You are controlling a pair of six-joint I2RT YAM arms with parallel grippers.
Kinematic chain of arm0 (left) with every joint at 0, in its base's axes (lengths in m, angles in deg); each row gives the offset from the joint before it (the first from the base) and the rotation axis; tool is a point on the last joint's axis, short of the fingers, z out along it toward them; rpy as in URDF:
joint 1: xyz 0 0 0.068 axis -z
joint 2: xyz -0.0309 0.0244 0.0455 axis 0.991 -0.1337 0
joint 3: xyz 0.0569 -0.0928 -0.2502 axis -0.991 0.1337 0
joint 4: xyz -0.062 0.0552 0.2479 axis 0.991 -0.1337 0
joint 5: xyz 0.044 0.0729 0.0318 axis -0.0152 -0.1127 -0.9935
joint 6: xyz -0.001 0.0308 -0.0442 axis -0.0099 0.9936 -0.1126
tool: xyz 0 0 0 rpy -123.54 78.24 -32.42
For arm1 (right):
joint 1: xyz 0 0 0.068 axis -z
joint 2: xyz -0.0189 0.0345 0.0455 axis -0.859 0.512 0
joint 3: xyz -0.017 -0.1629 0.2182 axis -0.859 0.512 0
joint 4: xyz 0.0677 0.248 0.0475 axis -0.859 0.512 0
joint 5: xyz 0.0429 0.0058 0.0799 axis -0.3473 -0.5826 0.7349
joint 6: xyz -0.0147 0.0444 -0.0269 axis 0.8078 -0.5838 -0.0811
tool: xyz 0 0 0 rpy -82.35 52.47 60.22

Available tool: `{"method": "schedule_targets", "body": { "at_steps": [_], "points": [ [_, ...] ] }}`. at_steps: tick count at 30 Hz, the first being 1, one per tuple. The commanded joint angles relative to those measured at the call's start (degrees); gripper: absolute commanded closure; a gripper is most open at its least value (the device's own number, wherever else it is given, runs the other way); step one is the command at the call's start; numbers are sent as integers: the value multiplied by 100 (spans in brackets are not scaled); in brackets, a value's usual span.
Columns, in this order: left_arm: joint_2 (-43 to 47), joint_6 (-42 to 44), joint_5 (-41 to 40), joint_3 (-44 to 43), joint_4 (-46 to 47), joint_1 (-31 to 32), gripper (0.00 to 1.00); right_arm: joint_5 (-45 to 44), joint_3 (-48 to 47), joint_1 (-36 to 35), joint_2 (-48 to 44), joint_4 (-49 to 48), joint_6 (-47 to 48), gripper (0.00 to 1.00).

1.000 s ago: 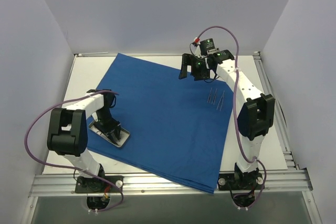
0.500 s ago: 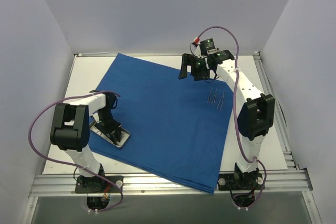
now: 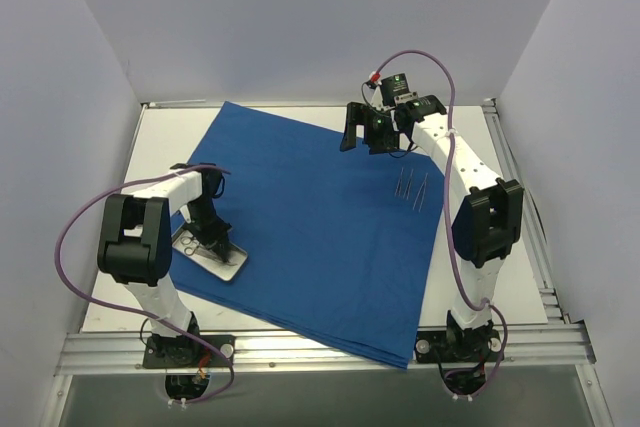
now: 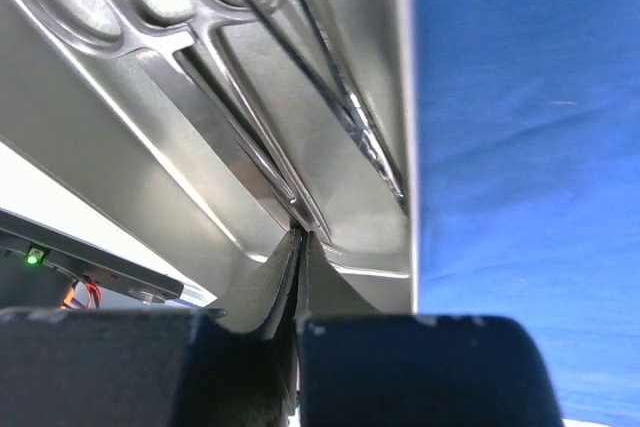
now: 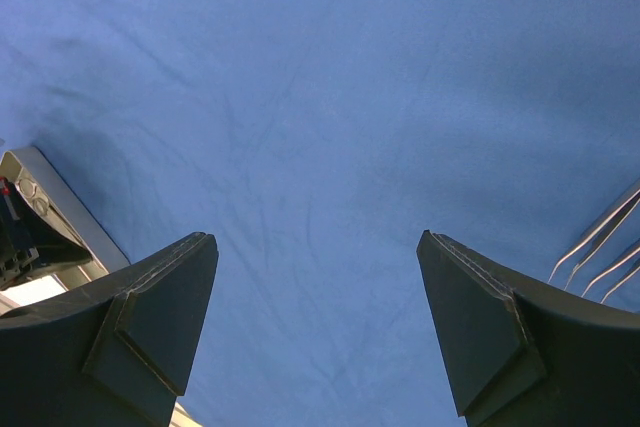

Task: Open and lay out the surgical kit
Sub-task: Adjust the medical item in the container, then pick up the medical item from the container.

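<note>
A white table (image 3: 165,132) carries the royal-blue drape (image 3: 320,227), spread open and flat across most of it. The right gripper (image 3: 372,139) hangs above the drape's far part with its jaws spread wide, holding nothing. The left gripper (image 4: 300,247) reaches down into the metal tray (image 3: 232,262), which sits on the drape's near-left corner. Its fingers are pressed together where the tip of a scissor-like instrument (image 4: 230,137) in the tray meets them; whether the tip is pinched cannot be told. Three thin silver instruments (image 3: 412,187) lie side by side on the drape's right part.
</note>
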Motion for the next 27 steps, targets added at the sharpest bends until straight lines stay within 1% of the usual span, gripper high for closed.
{"method": "schedule_targets", "body": {
  "at_steps": [1, 6, 7, 8, 9, 13, 18, 21, 22, 27],
  "points": [
    [41, 69, -118, -217, 148, 18, 98, -28, -89, 22, 88, 34, -15, 15],
    [251, 34, -21, -269, -28, 18, 98, -28, -98, -5, 97, 51, -6, 15],
    [287, 25, -21, -278, -54, 18, 95, -28, -89, -5, 97, 42, -6, 15],
    [331, 8, -30, -296, -98, 18, 88, -36, -89, -5, 97, 34, -6, 15],
    [401, -1, -74, -322, -142, 18, 72, -19, -72, -14, 106, 34, -6, 15],
    [419, -10, -83, -357, -265, 18, 63, 43, -36, -31, 123, 7, -15, 15],
    [446, -62, 14, -156, -116, 18, 62, 69, -36, -49, 132, 7, -15, 15],
    [367, -89, 102, 29, 103, 18, 62, 78, -1, -49, 97, -2, -15, 15],
    [340, -98, 267, 108, 217, 18, 62, 78, 8, -49, 97, -10, -6, 15],
    [182, -98, 374, 293, 455, 18, 63, 78, 69, -49, 36, -19, -6, 15]
  ]
}}
